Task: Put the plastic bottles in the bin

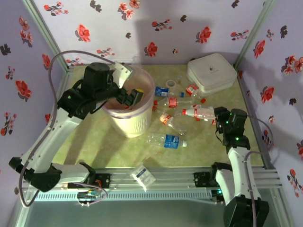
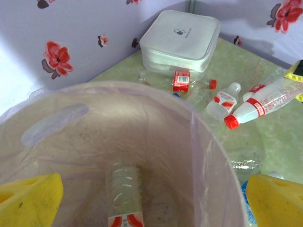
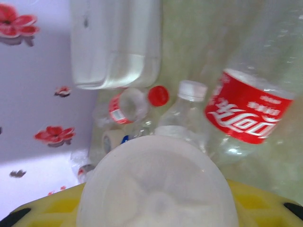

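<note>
The left tool (image 2: 151,179) is held over the mouth of the bin (image 1: 129,124), with its yellow fingers (image 2: 31,198) spread wide and nothing between them. The bin, a white ribbed wastebasket lined with a pinkish bag, stands on the left half of the green worktop (image 1: 94,151). One clear crushed bottle (image 2: 124,194) with a red label is seen lying on the bin's bottom. The right tool (image 1: 217,117) is set low over the right side of the worktop, at the base end of a red-capped bottle (image 1: 198,112), which is held up off the worktop with the cap pointing toward the bin. In the right wrist view the clear base of that bottle is seen between the yellow fingers, which are partly closed around it. It is clamped. Further plastic bottles are scattered between the bin and the right tool: a blue-labelled bottle (image 1: 168,140) lies nearest the arms, and several red-labelled ones (image 1: 171,101) are clustered beyond it. A flat white rounded-square box (image 1: 211,72) rests in the far right corner. A small white-blue packet (image 1: 143,175) lies on the rail at the near edge.
</note>
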You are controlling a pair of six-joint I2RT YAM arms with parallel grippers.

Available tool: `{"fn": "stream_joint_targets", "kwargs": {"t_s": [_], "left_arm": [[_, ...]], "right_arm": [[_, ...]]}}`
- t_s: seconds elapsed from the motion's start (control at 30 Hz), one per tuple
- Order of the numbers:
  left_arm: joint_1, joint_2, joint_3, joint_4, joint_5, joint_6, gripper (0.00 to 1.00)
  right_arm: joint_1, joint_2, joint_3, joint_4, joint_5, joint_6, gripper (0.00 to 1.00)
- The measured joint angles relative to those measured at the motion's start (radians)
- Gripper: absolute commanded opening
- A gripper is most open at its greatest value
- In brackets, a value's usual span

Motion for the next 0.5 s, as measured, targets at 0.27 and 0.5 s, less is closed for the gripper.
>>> {"fn": "stream_joint_targets", "kwargs": {"t_s": [0.27,0.5], "left_arm": [[-0.162,0.206,0.246,-0.122,-0.024,0.015,1.00],[-0.260,0.403,0.471,-0.230,-0.026,0.047,1.00]], "right_arm": [[0.073,0.163,0.280,-0.040,-0.187,-0.210,0.48],[0.219,0.269,0.495,-0.014,-0.383,-0.330,0.48]]}}
